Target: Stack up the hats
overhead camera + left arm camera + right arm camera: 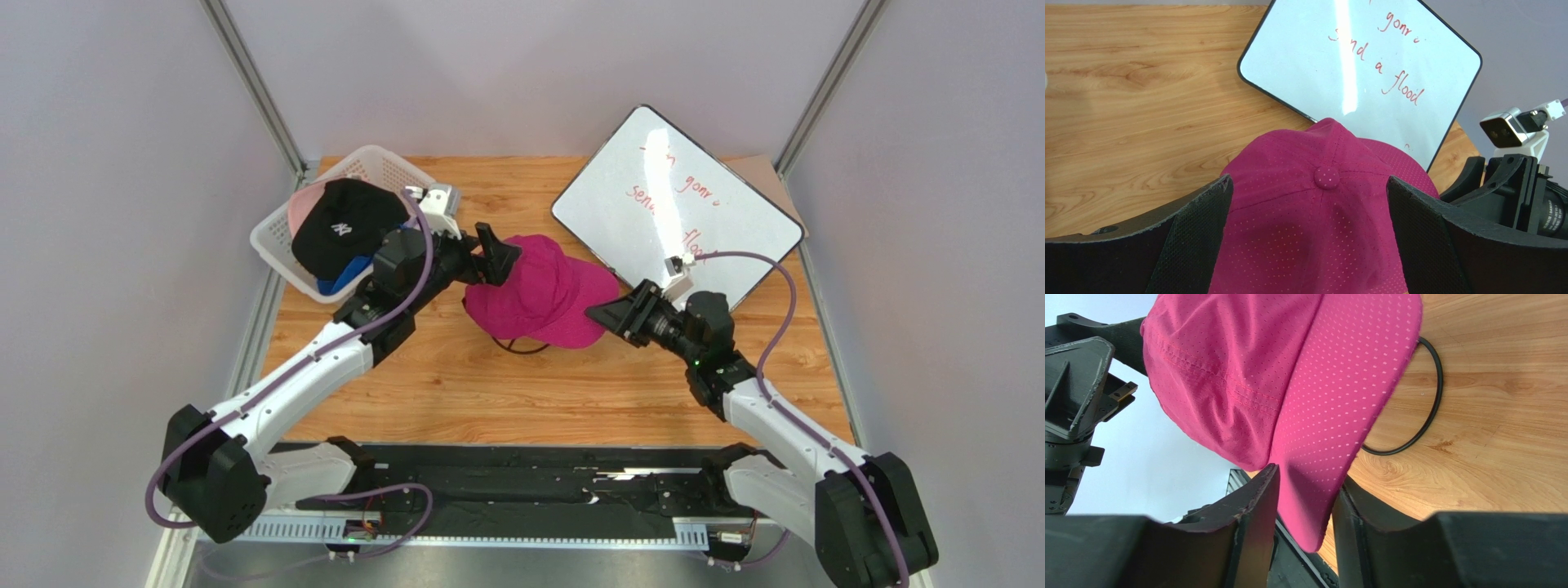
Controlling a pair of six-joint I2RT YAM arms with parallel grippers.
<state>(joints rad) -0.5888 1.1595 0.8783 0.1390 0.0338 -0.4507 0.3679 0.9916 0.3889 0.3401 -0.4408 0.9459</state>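
1. Seating step: perforated magenta fabric cap (540, 294) rests mid-worktop (429, 380) on black wire stand (1427, 407).
2. Your left end effector (501, 257) gapes astride the crown; right end effector (1306, 533) is parted loosely around the brim.
3. Next, you back the right clear and close the left on the magenta cap.

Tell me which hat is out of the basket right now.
The magenta hat, alone in the middle of the wooden table. The black logo hat lies on the pile in the white basket.
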